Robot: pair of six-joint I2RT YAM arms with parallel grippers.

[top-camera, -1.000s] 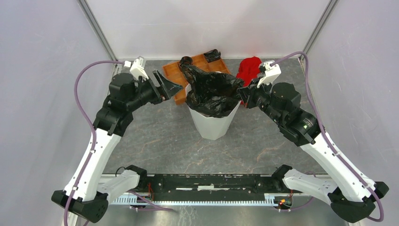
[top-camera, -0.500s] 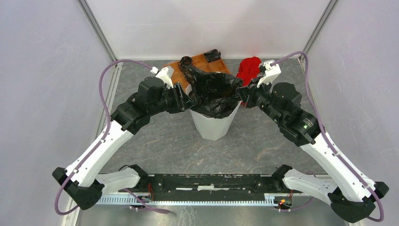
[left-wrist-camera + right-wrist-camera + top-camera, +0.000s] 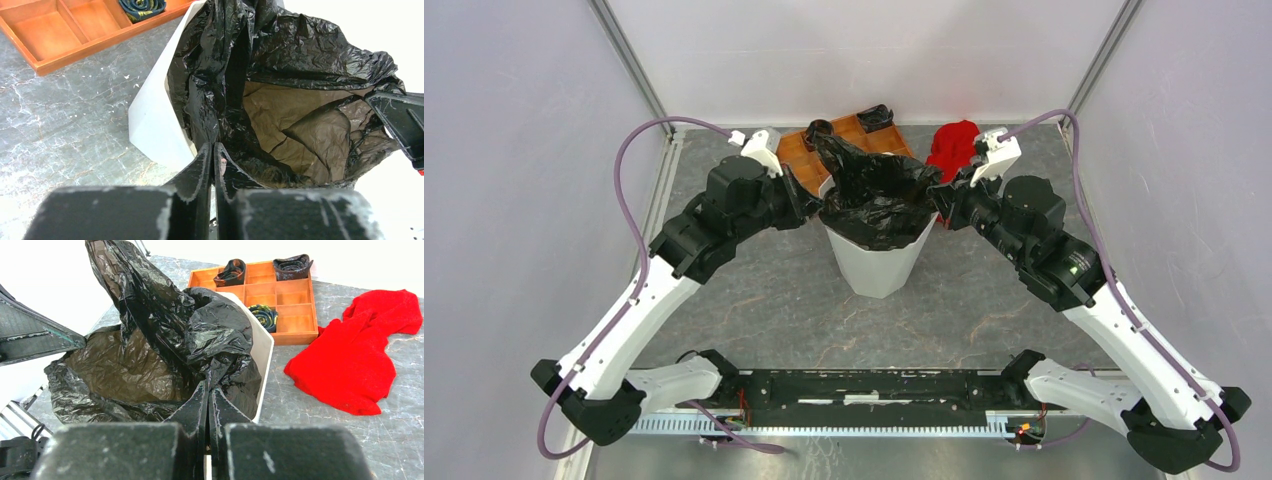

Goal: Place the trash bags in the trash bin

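Here, we see the trash bag (image 3: 876,190) sunk into the white trash bin (image 3: 879,265) at mid-counter (image 3: 754,300), its mouth spanning our arms, left gripper (image 3: 214,148) pinching the left edge, right gripper (image 3: 207,386) clenched on the opposite one (a loose peak stands up behind).

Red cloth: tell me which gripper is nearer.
Right. The right gripper, at the right rim of the trash bin, is a short way from the red cloth; the left gripper is at the opposite rim, the whole bin between them.
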